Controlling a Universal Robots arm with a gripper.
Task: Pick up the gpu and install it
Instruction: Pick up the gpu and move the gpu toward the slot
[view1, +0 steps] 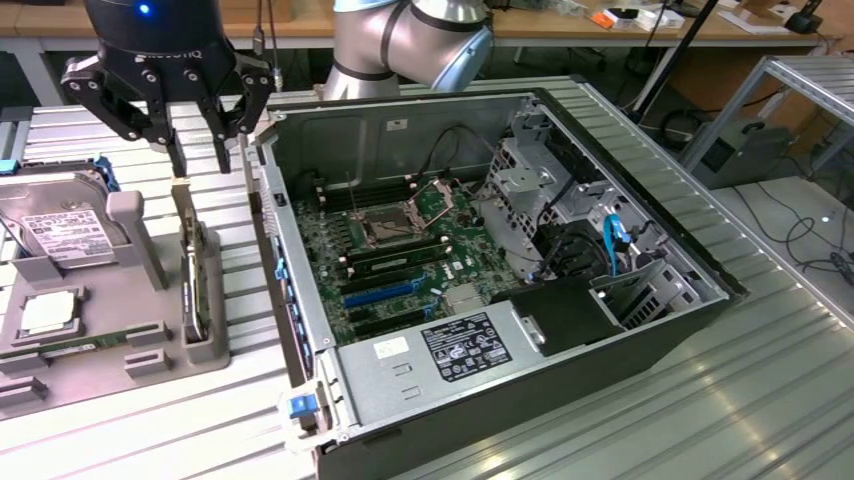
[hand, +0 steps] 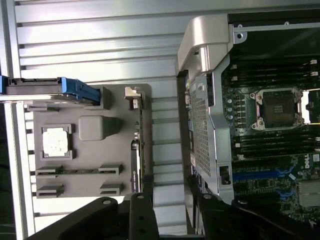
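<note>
The gpu (view1: 200, 275) stands on its long edge in a slot of the grey holder tray (view1: 127, 350), at the exterior view's left, just outside the open computer case (view1: 627, 200). In the wrist view the gpu (hand: 138, 155) appears as a thin dark strip with its silver bracket (hand: 133, 96) at one end. My gripper (view1: 198, 150) hangs higher than the card, a little to the case side of it. It is open, and its black fingers (hand: 142, 215) have nothing between them.
A silver hard drive (view1: 60, 225) and a square processor chip (view1: 47, 312) rest in the same tray. The case lies on its side with the motherboard (view1: 400, 250), its blue slots (view1: 380, 292) and empty socket (hand: 280, 107) exposed. The case wall (view1: 274, 230) stands close beside the card.
</note>
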